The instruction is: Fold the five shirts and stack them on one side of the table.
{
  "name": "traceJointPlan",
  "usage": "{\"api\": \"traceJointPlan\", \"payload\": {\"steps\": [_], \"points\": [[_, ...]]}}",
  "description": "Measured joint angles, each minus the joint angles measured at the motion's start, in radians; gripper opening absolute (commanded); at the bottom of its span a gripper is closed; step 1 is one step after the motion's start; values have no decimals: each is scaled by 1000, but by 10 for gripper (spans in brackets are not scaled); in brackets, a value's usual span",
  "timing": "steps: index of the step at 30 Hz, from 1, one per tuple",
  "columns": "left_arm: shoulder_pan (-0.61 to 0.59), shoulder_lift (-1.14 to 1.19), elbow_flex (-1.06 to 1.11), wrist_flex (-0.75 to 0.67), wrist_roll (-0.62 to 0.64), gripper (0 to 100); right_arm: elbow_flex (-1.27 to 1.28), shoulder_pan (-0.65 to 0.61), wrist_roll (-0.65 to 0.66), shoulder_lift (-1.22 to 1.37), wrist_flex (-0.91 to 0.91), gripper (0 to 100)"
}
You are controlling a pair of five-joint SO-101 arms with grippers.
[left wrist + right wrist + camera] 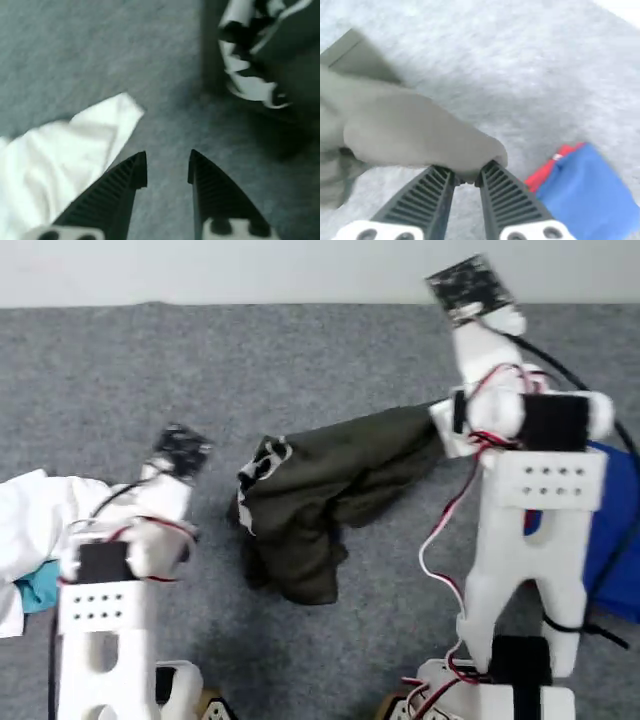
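A dark olive shirt [320,490] with a white print lies crumpled on the grey table [250,360] at the middle. One end of it is lifted toward the right arm. My right gripper [467,177] is shut on that end of the olive shirt [395,130]. My left gripper [167,167] hangs open over bare table, with nothing between its fingers. It is between a white shirt [65,155] and the olive shirt's printed part [255,55]. The white shirt [35,515] lies at the left edge, beside the left arm.
A blue shirt [610,530] with a red one under it [545,175] lies at the right edge, partly under the right arm. A teal piece of cloth [40,590] peeks out below the white shirt. The far half of the table is bare grey felt.
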Motion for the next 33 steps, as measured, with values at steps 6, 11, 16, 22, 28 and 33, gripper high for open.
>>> {"api": "traceJointPlan", "payload": {"steps": [6,11,16,22,28,33], "points": [[270,86,0,-18,74,186,0,38,0,-11,-5,10],[436,324,-87,-26,109,192,0,41,0,-11,-5,10],[546,575,-242,-25,121,192,0,41,0,-11,-5,10],[632,778,-404,28,121,193,0,41,0,-11,-5,10],[695,893,-442,35,126,194,0,41,-15,-11,15,10],[773,973,-451,32,170,227,0,41,-32,-11,15,10]]}}
